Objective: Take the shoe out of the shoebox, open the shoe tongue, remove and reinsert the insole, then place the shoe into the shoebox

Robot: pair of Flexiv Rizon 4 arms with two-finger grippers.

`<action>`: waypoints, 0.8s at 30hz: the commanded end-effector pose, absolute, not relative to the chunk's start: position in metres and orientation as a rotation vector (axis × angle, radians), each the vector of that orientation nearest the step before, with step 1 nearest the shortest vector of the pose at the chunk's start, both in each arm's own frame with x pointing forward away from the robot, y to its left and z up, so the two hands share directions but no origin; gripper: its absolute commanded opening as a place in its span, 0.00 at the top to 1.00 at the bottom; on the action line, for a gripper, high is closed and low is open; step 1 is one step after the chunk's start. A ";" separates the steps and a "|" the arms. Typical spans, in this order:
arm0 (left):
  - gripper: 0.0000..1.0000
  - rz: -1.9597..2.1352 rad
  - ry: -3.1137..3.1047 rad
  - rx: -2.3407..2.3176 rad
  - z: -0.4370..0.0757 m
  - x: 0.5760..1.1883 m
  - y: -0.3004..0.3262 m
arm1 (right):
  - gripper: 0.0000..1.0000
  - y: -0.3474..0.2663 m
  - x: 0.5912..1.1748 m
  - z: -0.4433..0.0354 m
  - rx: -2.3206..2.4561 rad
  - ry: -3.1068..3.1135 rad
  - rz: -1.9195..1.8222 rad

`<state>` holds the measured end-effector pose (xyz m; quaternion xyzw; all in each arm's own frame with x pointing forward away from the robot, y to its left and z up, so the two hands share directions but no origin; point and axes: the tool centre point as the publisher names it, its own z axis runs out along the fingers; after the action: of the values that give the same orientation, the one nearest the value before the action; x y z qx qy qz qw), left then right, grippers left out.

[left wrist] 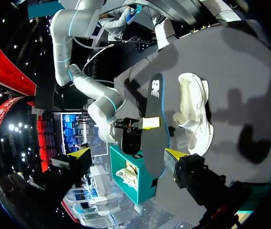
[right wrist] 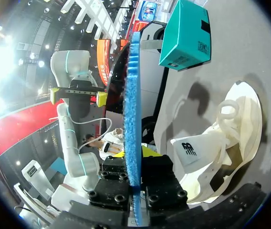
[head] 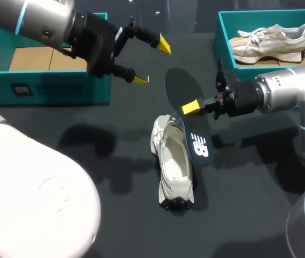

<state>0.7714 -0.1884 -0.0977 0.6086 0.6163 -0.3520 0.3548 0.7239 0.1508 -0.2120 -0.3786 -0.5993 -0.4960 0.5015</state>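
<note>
A white shoe (head: 173, 166) stands upright on the dark table, its opening facing up. Just above it hangs the dark insole (head: 187, 115) with a white logo, held roughly flat. My right gripper (head: 193, 107) is shut on the insole's middle. In the right wrist view the insole's blue edge (right wrist: 131, 109) rises from between that gripper (right wrist: 134, 167), with the shoe (right wrist: 221, 143) beside it. My left gripper (head: 152, 62) hovers open and empty beyond the insole's far end. From the left wrist its gripper (left wrist: 128, 155) looks at the insole (left wrist: 154, 119) and shoe (left wrist: 192, 112).
An open teal shoebox (head: 45, 86) with a brown cardboard floor stands at the back left, under my left arm. A second teal box (head: 225, 43) at the back right holds another pale shoe (head: 270, 40). Bare table lies in front of and left of the shoe.
</note>
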 end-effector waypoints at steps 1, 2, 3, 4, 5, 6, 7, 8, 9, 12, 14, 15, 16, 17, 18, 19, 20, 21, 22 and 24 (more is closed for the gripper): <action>0.00 -0.446 1.944 1.960 -0.108 0.779 -0.187 | 1.00 0.151 0.723 -0.212 -0.918 -1.449 -1.198; 0.00 -0.430 1.950 1.962 -0.108 0.779 -0.187 | 1.00 0.151 0.723 -0.212 -0.918 -1.449 -1.198; 0.00 -0.411 1.959 1.969 -0.108 0.780 -0.187 | 1.00 0.151 0.723 -0.212 -0.918 -1.449 -1.198; 0.00 -0.388 1.965 1.974 -0.108 0.781 -0.187 | 1.00 0.151 0.723 -0.212 -0.918 -1.449 -1.198; 0.00 -0.379 1.961 1.975 -0.107 0.782 -0.187 | 1.00 0.151 0.723 -0.212 -0.918 -1.449 -1.198; 0.00 -0.380 1.960 1.975 -0.106 0.782 -0.187 | 1.00 0.151 0.723 -0.212 -0.918 -1.449 -1.198; 0.00 -0.381 1.956 1.971 -0.105 0.782 -0.187 | 1.00 0.151 0.723 -0.212 -0.918 -1.449 -1.198; 0.00 -0.384 1.954 1.967 -0.105 0.782 -0.187 | 1.00 0.151 0.723 -0.212 -0.918 -1.449 -1.198; 0.00 -0.386 1.958 1.953 -0.105 0.782 -0.186 | 1.00 0.151 0.723 -0.212 -0.918 -1.449 -1.198; 0.00 -0.383 1.971 1.893 -0.108 0.781 -0.187 | 1.00 0.151 0.723 -0.212 -0.918 -1.449 -1.198; 0.00 -0.387 1.980 1.806 -0.111 0.782 -0.188 | 1.00 0.151 0.723 -0.212 -0.918 -1.449 -1.198; 0.00 -0.382 1.973 1.771 -0.112 0.783 -0.188 | 1.00 0.151 0.723 -0.212 -0.918 -1.449 -1.198; 0.00 -0.390 1.959 1.734 -0.113 0.783 -0.188 | 1.00 0.151 0.723 -0.212 -0.918 -1.449 -1.198; 0.00 -0.405 1.968 1.676 -0.115 0.784 -0.187 | 1.00 0.151 0.723 -0.212 -0.918 -1.449 -1.198; 0.00 -0.357 1.975 1.638 -0.119 0.786 -0.188 | 1.00 0.151 0.723 -0.212 -0.918 -1.449 -1.198; 0.00 -0.349 1.982 1.614 -0.122 0.787 -0.188 | 1.00 0.151 0.723 -0.212 -0.918 -1.449 -1.198; 0.00 -0.356 1.993 1.596 -0.123 0.787 -0.188 | 1.00 0.151 0.723 -0.212 -0.918 -1.449 -1.198; 0.00 -0.312 2.012 1.554 -0.125 0.789 -0.189 | 1.00 0.151 0.723 -0.212 -0.918 -1.449 -1.198; 0.00 -0.263 2.019 1.518 -0.126 0.791 -0.190 | 1.00 0.151 0.723 -0.212 -0.918 -1.449 -1.198; 0.00 -0.262 2.035 1.454 -0.124 0.793 -0.189 | 1.00 0.151 0.723 -0.212 -0.918 -1.449 -1.198</action>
<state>0.8068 -0.1889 -0.1303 0.5265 0.6466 -0.2923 0.4682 0.7239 0.1508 -0.2121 -0.3786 -0.5993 -0.4960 0.5015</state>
